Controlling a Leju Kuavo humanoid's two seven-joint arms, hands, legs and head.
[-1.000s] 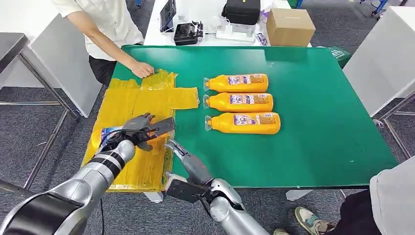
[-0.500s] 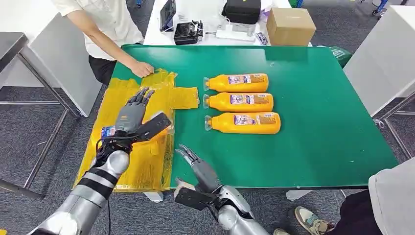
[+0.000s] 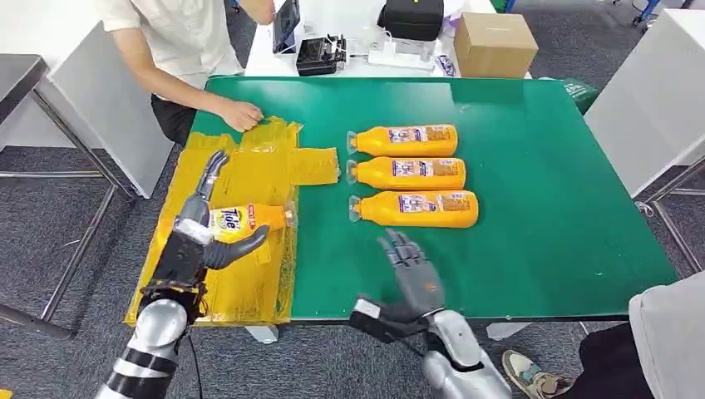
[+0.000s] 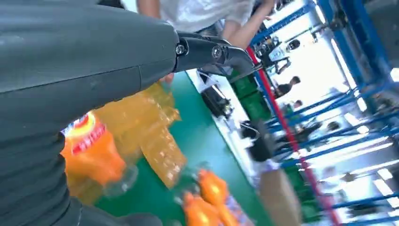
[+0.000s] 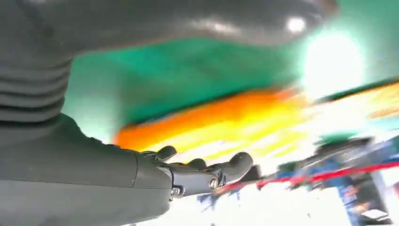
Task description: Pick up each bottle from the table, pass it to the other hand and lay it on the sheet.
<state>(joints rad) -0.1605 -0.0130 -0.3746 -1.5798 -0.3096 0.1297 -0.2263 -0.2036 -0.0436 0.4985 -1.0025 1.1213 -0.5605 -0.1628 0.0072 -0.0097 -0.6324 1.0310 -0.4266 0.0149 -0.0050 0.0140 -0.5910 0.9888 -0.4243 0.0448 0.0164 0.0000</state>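
An orange bottle (image 3: 249,219) lies on its side on the yellow sheet (image 3: 241,166), cap toward the green table. My left hand (image 3: 198,229) stands over its left part, fingers stretched apart and thumb below the bottle, not gripping it. In the left wrist view the same bottle (image 4: 89,150) lies beyond my spread left hand (image 4: 141,61). Three more orange bottles (image 3: 403,140), (image 3: 407,173), (image 3: 416,209) lie in a row on the table. My right hand (image 3: 411,274) hovers open over the table's near edge, short of the closest bottle. The right wrist view is blurred, showing the right hand's fingers (image 5: 202,172) spread.
A person stands at the far left with one hand (image 3: 241,116) resting on the sheet's far edge. The green table (image 3: 540,166) has bare surface to the right. A cardboard box (image 3: 492,43) and electronics sit on the white table behind.
My left hand let go of the bottle, which now lies on the sheet, and drew back over its left part. My right hand moved right and forward toward the row of bottles.
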